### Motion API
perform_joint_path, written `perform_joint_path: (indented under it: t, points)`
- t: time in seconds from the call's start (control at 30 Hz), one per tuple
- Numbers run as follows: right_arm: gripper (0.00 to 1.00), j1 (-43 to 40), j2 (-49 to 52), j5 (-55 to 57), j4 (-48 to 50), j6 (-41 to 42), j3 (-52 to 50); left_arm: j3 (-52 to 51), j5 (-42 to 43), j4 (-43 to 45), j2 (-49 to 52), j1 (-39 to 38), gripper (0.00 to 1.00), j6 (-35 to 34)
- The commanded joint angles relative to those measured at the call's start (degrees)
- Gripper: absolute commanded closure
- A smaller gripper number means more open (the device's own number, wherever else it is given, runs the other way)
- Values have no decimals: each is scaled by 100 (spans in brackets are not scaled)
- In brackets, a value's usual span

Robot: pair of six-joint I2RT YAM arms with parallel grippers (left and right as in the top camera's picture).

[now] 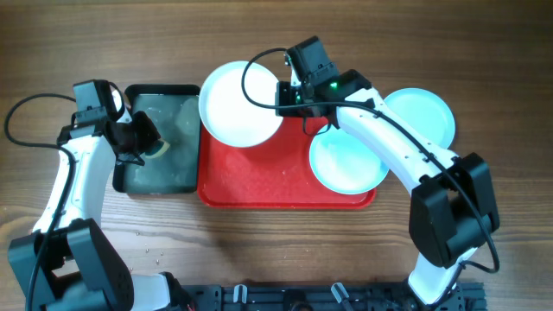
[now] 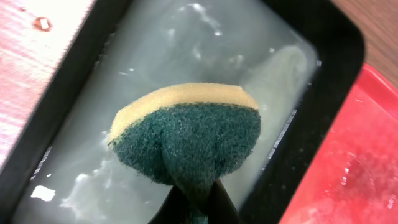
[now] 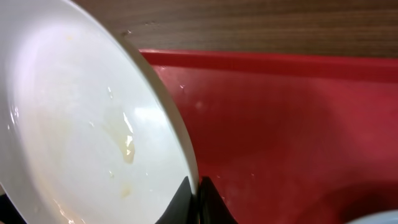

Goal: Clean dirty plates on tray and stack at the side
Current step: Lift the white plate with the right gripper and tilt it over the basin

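**A:** What carries everything?

**B:** A worktop (image 1: pixel 259 259) of brown wood, its grain running from left to right.

**A:** And the largest thing on it?

**B:** The red tray (image 1: pixel 259 186), a smooth plastic rectangle with rounded corners and a raised rim. It lies at the middle of the worktop. Hard against its left side lies the black tray (image 1: pixel 160 88), which is narrower and also rounded at the corners. It holds cloudy grey water (image 1: pixel 177 160).

**A:** Where are the plates?

**B:** All three are round, glossy and alike in size. The white plate (image 1: pixel 233 104) is held tilted over the red tray's far left corner. A yellowish smear (image 3: pixel 127 146) shows on its face. One turquoise plate (image 1: pixel 346 164) lies in the right part of the red tray. The second turquoise plate (image 1: pixel 428 117) lies on the worktop just beside the tray's right side.

**A:** How do the arms stand?

**B:** The right end effector (image 3: pixel 196 199) is pressed together on the white plate's rim, pinching it. The left end effector (image 2: pixel 196 205) pinches a sponge (image 2: pixel 186 137) over the water in the black tray. The sponge is yellow foam with a coarse, dark green scouring face.

**A:** Anything smaller?

**B:** A green light (image 1: pixel 331 85) glows on the right wrist. A few pale specks (image 1: pixel 154 252) lie on the wood near the left arm's base.
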Motion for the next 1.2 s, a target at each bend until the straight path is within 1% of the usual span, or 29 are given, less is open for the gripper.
perform_joint_path:
  t: [0.0, 0.23, 0.47, 0.57, 0.67, 0.7, 0.77, 0.8, 0.83, 0.9, 1.03, 1.17]
  points:
    - [96, 153, -142, 170, 404, 378, 164, -13, -284, -20, -116, -15, 96, -197]
    - [96, 654, -103, 837, 1196, 776, 164, -13, -391, -46, -116, -11, 96, -216]
    - [96, 905, 348, 997, 1932, 824, 229, -13, -520, -66, -116, -9, 96, -219]
    - [95, 973, 643, 1263, 2009, 815, 540, -13, -789, -92, -116, 90, 96, -468]
    - [95, 1174, 1097, 1628, 2098, 734, 977, -13, -568, -94, -118, 278, 96, -514]
    - [96, 1296, 1283, 1867, 2197, 584, 1163, -13, -415, -116, -125, 396, 96, -511]
    - [96, 1384, 1344, 2155, 2208, 409, 1248, -13, -304, -142, -142, 487, 96, -511]
    - [96, 1464, 1344, 2426, 2291, 133, 1252, -13, -162, -151, -166, 564, 96, -511]
    - [95, 1589, 1344, 2677, 2417, -334, 1307, -13, 81, -149, -210, 669, 96, -472]
    - [95, 1757, 1344, 3174, 2575, -876, 1331, -13, 350, -157, -234, 793, 96, -472]
    - [95, 2031, 1344, 3807, 3018, -1967, 1331, -15, 345, -177, -234, 796, 96, -472]
    - [96, 2188, 1344, 4347, 3821, -3230, 1331, -17, 280, -177, -234, 796, 96, -474]
